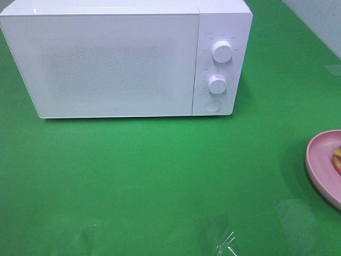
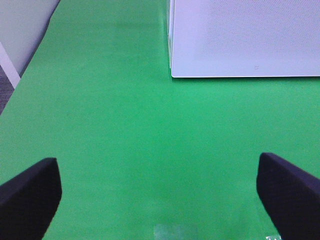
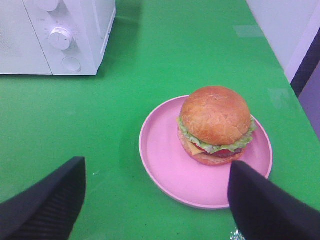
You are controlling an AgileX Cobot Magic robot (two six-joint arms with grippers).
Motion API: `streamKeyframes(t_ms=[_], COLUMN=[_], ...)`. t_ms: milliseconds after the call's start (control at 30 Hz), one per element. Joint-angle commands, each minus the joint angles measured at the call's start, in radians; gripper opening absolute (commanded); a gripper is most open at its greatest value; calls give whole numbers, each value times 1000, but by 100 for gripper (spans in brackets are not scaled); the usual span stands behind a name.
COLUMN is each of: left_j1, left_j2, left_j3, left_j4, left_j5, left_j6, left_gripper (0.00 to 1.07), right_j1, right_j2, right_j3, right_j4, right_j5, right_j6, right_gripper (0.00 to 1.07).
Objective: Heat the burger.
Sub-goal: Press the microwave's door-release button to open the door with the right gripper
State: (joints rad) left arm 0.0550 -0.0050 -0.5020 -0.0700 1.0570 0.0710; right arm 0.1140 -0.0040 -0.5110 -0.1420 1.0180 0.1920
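The burger (image 3: 215,117), with a glossy brown bun, lettuce and cheese at its edge, sits on a round pink plate (image 3: 165,160) on the green table. My right gripper (image 3: 157,172) hovers open just short of the plate, holding nothing. In the exterior high view only the plate (image 1: 321,160) and a sliver of the burger (image 1: 338,159) show at the right edge. The white microwave (image 1: 117,64) stands at the back with its door closed. My left gripper (image 2: 157,167) is open and empty over bare table, in front of the microwave's left corner (image 2: 240,45). Neither arm shows in the exterior high view.
The microwave has two knobs (image 1: 222,51) and a round button (image 1: 213,105) on its right panel. Green cloth (image 1: 160,176) covers the table. A wall and the table's edge (image 3: 295,75) lie right of the plate. A patch of clear tape (image 1: 221,237) is near the front.
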Motion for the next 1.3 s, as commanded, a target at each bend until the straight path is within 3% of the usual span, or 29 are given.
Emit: streamKeyframes(t_ms=[33,733,1300], left_j1=[-7,-7,-7], left_j2=[-22,-22,-22], left_j3=[3,3,3], left_j4=[-6,-6,-6], left_j5=[-14,-14,-14], left_j6=[-5,-5,-5], left_gripper=[99,99,99], right_j1=[-7,-7,-7], right_j2=[-26,-17,170], right_j3=[2,-38,-37], right_j4=[0,-4,-4], right_j5=[-11,-66,-308], right_j6=[-8,-8,15], right_gripper=[75,75,75])
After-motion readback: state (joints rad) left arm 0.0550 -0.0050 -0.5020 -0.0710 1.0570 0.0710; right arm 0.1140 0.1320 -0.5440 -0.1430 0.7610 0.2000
